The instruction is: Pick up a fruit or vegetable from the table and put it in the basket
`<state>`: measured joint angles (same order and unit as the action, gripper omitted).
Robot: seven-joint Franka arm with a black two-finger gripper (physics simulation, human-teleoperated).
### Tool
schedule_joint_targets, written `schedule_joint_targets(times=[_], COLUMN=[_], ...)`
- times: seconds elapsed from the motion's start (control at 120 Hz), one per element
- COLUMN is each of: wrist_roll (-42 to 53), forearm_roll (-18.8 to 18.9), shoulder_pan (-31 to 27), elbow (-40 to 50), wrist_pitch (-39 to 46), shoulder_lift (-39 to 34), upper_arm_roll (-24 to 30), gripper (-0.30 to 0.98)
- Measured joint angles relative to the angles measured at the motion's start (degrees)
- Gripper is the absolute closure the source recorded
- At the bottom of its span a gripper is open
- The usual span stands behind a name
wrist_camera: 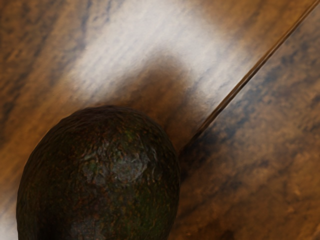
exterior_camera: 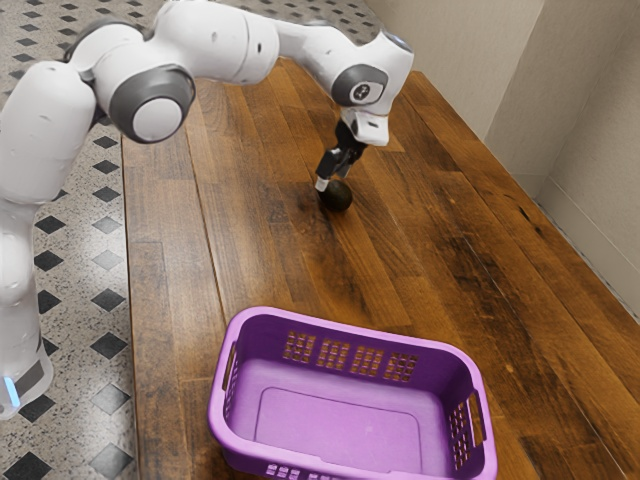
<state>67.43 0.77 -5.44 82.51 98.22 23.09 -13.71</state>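
Note:
The black gripper is low over the table, right at a dark, rounded avocado, in the exterior view's upper middle. Whether it grips the avocado cannot be made out. In the wrist view the avocado looms large at the lower edge, its bumpy skin dark green and brown. The purple basket stands at the exterior view's bottom, well apart from the hand, with no fruit visible inside.
The wooden table stretches between the avocado and the basket. A pale wall runs along the exterior view's right, and a tiled floor lies beyond the table's left edge.

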Motion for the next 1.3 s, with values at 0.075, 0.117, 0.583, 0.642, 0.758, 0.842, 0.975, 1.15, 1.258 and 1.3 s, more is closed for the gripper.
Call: schedule_joint_targets(times=[0.075, 0.117, 0.583, 0.642, 0.758, 0.842, 0.975, 1.15, 1.258, 1.3], wrist_roll=[0.97, 1.46, 4.84, 5.06, 5.44, 5.67, 5.98, 6.13, 5.85, 5.66], forearm_roll=[-0.16, -0.31, -1.2, -1.34, -1.59, -1.71, -2.02, -2.67, -2.85, -2.85], shoulder_pan=[-0.01, -0.13, -0.27, -0.81, -1.33, -1.39, -1.37, -0.96, -0.87, -0.81], elbow=[0.03, 0.05, 0.13, 0.13, 0.09, -0.39, -2.52, -2.8, -2.63, -2.53], wrist_pitch=[0.07, 0.12, 0.91, 1.31, 1.93, 2.16, 2.06, 1.33, 0.37, -0.24], shoulder_lift=[0.53, 0.78, 2.85, 3.26, 3.42, 3.03, 2.12, -1.32, -4.15, -5.56], upper_arm_roll=[0.0, -0.01, 0.0, 0.01, 0.0, 0.07, 0.2, 1.81, 4.08, 4.95], gripper=[-0.01, -0.04, 0.33, 0.39, 0.39, 0.39, 0.4, 0.4, 0.43, 0.43])
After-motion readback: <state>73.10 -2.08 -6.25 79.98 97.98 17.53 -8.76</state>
